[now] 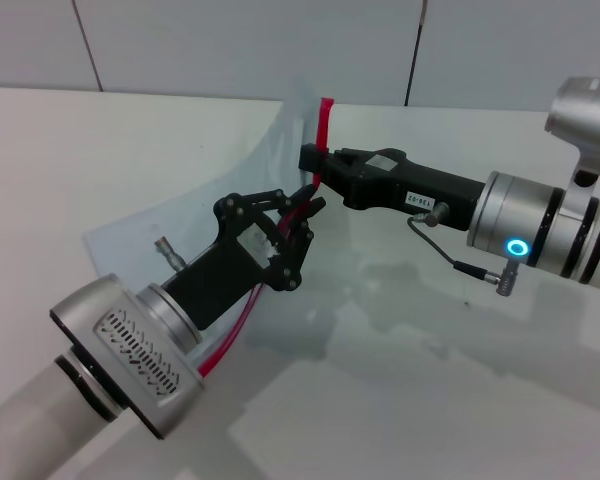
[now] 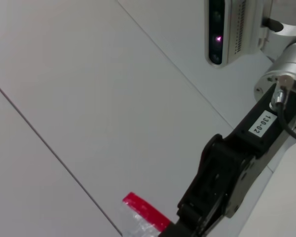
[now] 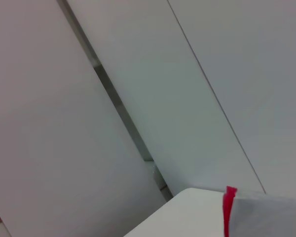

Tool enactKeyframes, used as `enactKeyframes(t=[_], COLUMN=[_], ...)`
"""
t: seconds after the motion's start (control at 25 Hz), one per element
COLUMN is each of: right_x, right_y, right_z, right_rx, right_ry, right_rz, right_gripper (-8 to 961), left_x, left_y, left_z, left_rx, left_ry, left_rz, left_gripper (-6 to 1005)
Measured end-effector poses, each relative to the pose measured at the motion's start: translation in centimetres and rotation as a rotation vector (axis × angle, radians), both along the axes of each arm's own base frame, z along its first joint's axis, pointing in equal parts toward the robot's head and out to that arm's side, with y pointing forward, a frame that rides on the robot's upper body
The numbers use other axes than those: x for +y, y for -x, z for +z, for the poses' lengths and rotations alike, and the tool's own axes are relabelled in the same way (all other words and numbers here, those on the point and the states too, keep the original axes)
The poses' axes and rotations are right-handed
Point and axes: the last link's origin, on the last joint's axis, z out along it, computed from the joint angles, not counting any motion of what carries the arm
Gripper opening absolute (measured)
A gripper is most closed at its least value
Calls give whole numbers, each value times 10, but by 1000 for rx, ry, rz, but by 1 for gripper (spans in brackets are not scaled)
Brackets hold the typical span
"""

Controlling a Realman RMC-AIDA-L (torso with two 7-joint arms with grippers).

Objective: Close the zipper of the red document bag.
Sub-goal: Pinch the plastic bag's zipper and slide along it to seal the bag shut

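The red document bag (image 1: 195, 205), a translucent pale-blue pouch, is lifted off the white table (image 1: 70, 150) and curls upward. Its zipper (image 1: 326, 120) is a red strip rising to a free end at the top and trailing down past my left arm (image 1: 230, 335). My right gripper (image 1: 315, 170) reaches in from the right and is shut on the zipper edge near its upper end. Just below it, my left gripper (image 1: 302, 218) is shut on the red strip. The left wrist view shows the right gripper's black body (image 2: 222, 182) and the zipper end (image 2: 144, 210). The right wrist view shows the zipper end (image 3: 229, 207).
A white tiled wall (image 1: 280, 45) stands behind the table. The table's bare surface (image 1: 430, 380) stretches in front of and to the right of the bag. The right arm's cable and plug (image 1: 480, 270) hang under its wrist.
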Motion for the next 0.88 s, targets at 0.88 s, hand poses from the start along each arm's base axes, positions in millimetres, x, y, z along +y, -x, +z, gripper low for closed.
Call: enactKeyframes(t=[0.88], right_x=[8], right_y=[-108], right_z=[78], right_rx=[53], right_ry=[-339], right_rz=[-372], right_gripper=[136], left_x=[-1], left_y=[4], left_z=[1], left_rx=[-10], left_ry=[-4], left_rz=[27], left_gripper=[80])
